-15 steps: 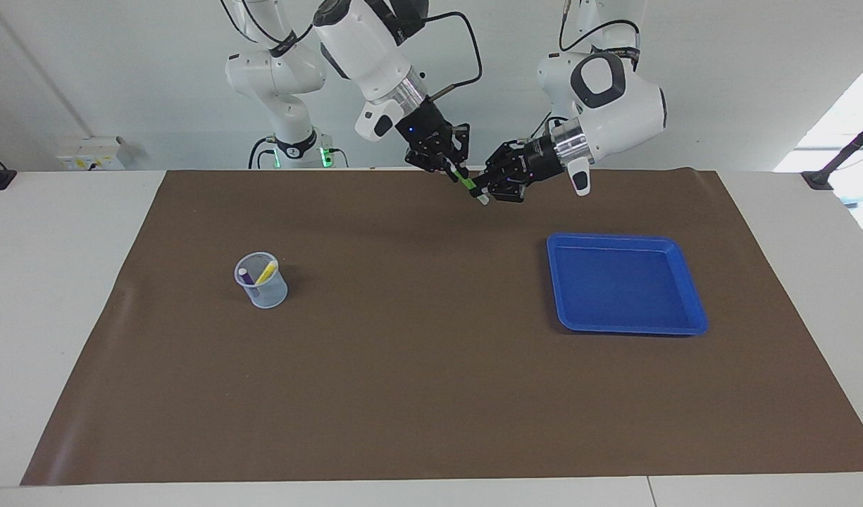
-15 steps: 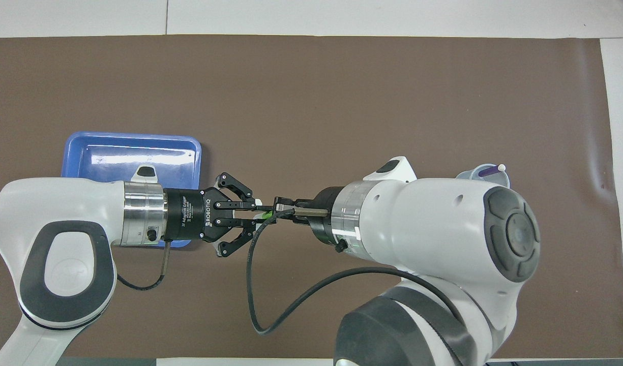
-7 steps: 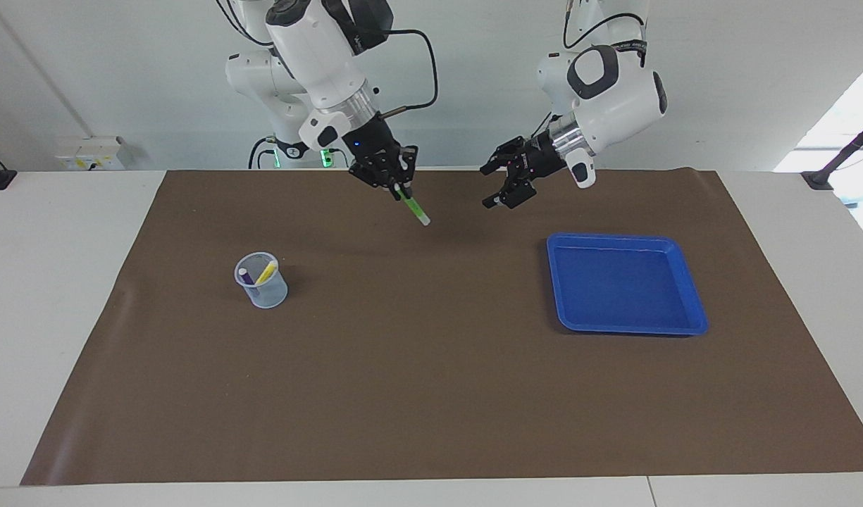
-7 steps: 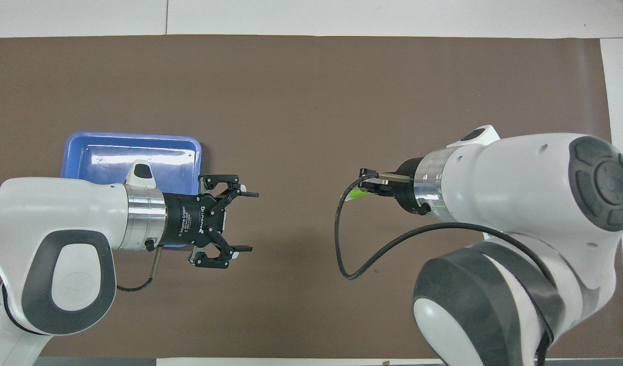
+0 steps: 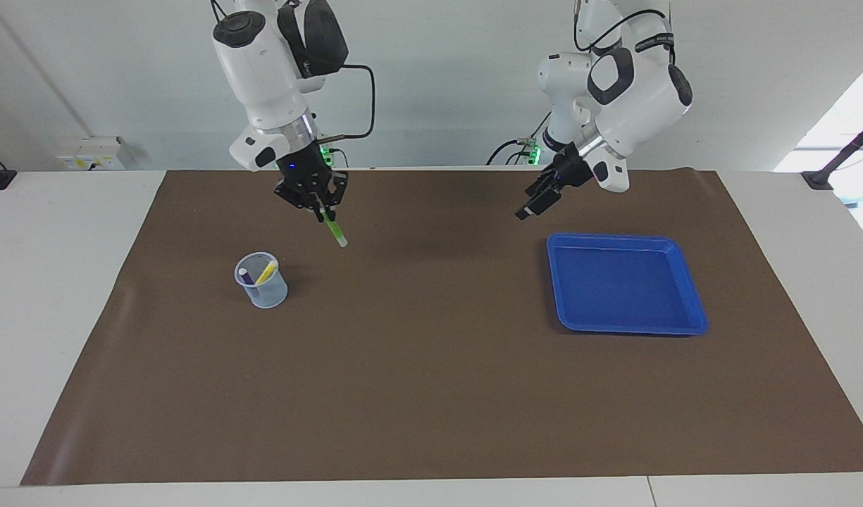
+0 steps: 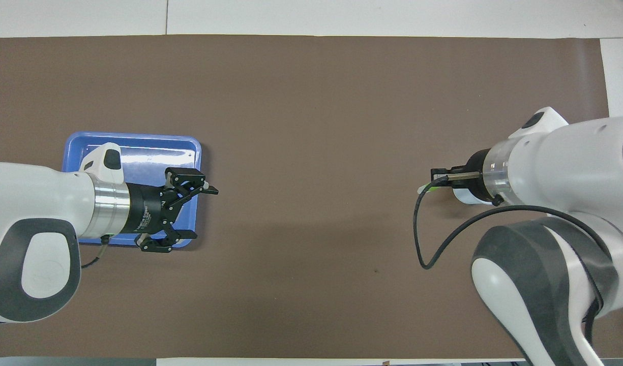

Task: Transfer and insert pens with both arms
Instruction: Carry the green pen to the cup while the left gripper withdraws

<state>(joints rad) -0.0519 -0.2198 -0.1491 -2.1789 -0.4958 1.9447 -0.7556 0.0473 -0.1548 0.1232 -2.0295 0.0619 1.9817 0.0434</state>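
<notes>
A: Right claw [image 5: 323, 209] is up in the air over the brown mat [image 5: 431, 394], fingers pinched tight on the green pen [image 5: 334, 231], which hangs tilted with its pale cap end lowest.

B: And that pen sits above bare mat, just beside the clear cup [image 5: 261, 280] (a bit nearer the robots than the cup, going by the facing view).

A: In the cup, the yellow pen [image 5: 265, 272] and the purple pen [image 5: 244, 275] lean together, pale ends up.

B: Over at the left arm's end, the left claw [image 6: 181, 211] hovers above the corner of the blue tray [image 5: 625, 282], fingers spread wide apart, gripping nothing.

A: From overhead the right arm covers the cup almost completely; only the green pen's tip [image 6: 427, 188] pokes out.

B: Tray and cup both rest on the mat, well apart, across the white bench [image 5: 58, 296].
</notes>
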